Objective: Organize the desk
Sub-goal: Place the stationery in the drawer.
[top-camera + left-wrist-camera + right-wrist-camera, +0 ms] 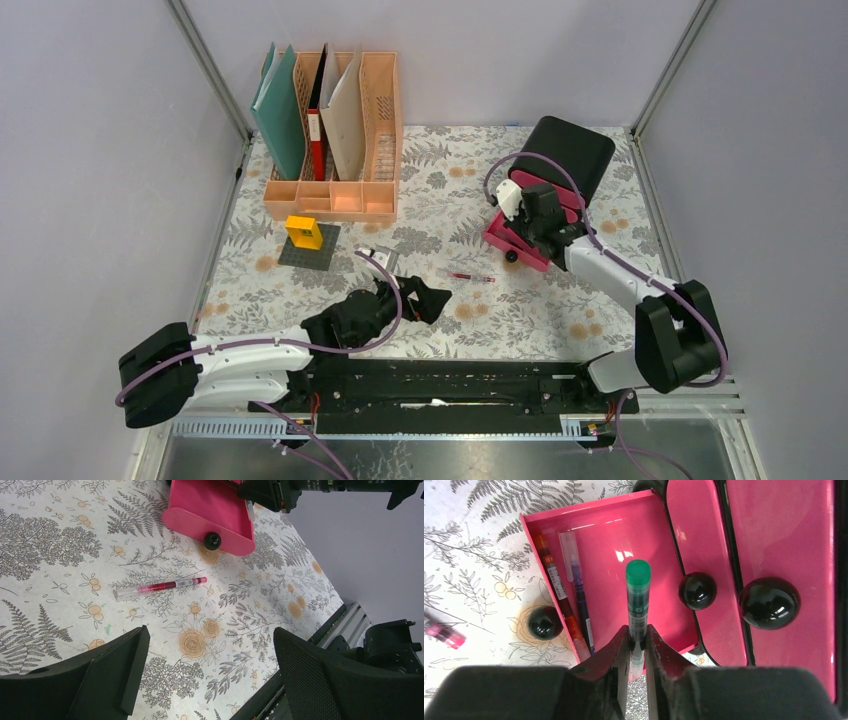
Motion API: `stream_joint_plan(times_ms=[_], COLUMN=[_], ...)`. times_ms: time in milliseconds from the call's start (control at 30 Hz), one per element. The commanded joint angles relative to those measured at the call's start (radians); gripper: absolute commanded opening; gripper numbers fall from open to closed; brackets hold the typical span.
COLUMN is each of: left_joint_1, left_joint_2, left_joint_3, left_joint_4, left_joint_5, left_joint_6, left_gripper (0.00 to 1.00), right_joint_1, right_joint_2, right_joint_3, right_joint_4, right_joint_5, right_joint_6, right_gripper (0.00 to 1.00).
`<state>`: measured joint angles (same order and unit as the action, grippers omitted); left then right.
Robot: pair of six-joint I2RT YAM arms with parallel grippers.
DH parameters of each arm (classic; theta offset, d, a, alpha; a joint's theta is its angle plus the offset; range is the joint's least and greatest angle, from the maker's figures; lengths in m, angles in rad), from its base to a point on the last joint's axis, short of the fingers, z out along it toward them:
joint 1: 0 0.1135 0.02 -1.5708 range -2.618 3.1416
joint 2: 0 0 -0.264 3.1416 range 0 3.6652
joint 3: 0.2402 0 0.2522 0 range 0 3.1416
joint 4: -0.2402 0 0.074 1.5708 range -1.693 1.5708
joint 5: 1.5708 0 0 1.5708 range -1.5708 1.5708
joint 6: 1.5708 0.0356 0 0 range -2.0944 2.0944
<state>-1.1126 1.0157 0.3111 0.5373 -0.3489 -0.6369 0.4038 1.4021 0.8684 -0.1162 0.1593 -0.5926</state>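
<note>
Now: green pen poised over the pink drawer

Right gripper [637, 635], at two o'clock on the desk [560, 320], pinches a green pen [638, 595] above the open pink drawer [624, 535], where two other pens [555, 580] already lie. Left gripper [418, 297] hangs near centre, jaws wide apart and empty. A red pen [470, 276] lies at its three o'clock. Likely step: stowing pens. The next move calls for letting go squarely over the tray.

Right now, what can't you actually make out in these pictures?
Top view: inside of the open pink drawer, covered by the right hand.
Right wrist view: lower end of the green pen, buried between the fingers; gripped or merely flanked, unclear.
Left wrist view: label print on the red pen, too small.
</note>
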Motion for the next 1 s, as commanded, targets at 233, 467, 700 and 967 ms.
stream_joint_plan(times_ms=[233, 467, 700, 967], left_joint_1=[0.008, 0.01, 0.014, 0.042], left_joint_2=[-0.013, 0.043, 0.121, 0.269], left_joint_3=[-0.001, 0.069, 0.161, 0.303], left_joint_4=[0.015, -0.061, -0.128, -0.21], left_joint_5=[0.02, 0.072, 0.115, 0.212], left_joint_6=[0.012, 0.067, 0.143, 0.285], left_gripper=[0.99, 0.99, 0.99, 0.99], right_joint_1=[0.0, 0.0, 0.001, -0.013], right_joint_2=[-0.035, -0.159, -0.29, -0.47], right_joint_3=[0.0, 0.054, 0.136, 0.01], right_joint_4=[0.005, -0.154, -0.359, -0.326], right_joint_5=[-0.007, -0.202, -0.496, -0.673], right_joint_6=[0.041, 0.082, 0.14, 0.083], right_gripper=[0.5, 0.56, 0.58, 0.62])
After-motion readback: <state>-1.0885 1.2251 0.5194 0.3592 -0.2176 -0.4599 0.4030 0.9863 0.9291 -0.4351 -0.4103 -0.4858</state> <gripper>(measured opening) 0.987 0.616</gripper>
